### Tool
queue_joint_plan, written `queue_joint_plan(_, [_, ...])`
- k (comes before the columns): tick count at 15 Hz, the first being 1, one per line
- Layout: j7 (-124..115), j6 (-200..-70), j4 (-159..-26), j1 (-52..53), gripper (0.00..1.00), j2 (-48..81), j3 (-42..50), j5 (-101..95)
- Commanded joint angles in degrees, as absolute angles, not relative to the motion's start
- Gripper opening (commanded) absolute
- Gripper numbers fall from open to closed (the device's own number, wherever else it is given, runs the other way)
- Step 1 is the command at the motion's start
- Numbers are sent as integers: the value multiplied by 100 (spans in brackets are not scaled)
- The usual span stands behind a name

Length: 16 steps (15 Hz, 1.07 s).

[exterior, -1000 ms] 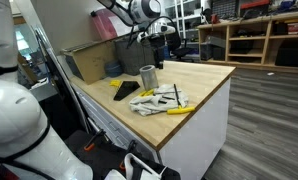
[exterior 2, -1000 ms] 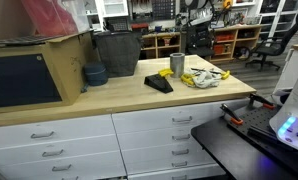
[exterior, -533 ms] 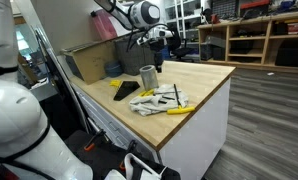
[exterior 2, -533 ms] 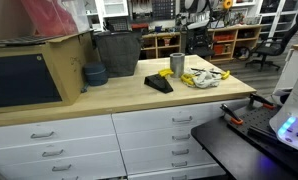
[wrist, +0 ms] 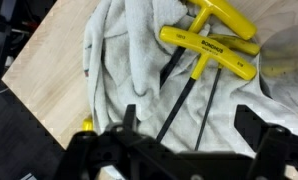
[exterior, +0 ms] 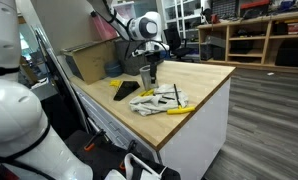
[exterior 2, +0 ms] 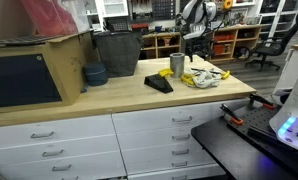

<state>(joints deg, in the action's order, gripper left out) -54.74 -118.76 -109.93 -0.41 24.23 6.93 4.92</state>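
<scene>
Above crumpled white cloth (wrist: 119, 60) on pale wooden benchtop (wrist: 44, 95): black claw (wrist: 189, 128) spread wide, holding nothing; yellow T-handled hex keys (wrist: 204, 45) at twelve o'clock.

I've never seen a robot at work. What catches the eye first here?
Bright yellow T-handle keys lie on a crumpled cloth at the end of a wooden bench. The open gripper hangs right over them. A metal cup stands next to the cloth.
</scene>
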Motion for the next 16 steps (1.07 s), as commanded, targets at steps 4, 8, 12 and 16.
queue_joint_plan(4, [-6599, -12513, -11315, 170, 100, 2519, 707, 749])
queue_joint_plan(8, [-7073, -12800, -11719, 138, 100, 2299, 757, 752])
queue_joint_plan(12, [-7343, -13289, -12179, 157, 100, 2235, 820, 682])
queue_joint_plan(16, [-7484, -13773, -12621, 294, 100, 2233, 750, 658])
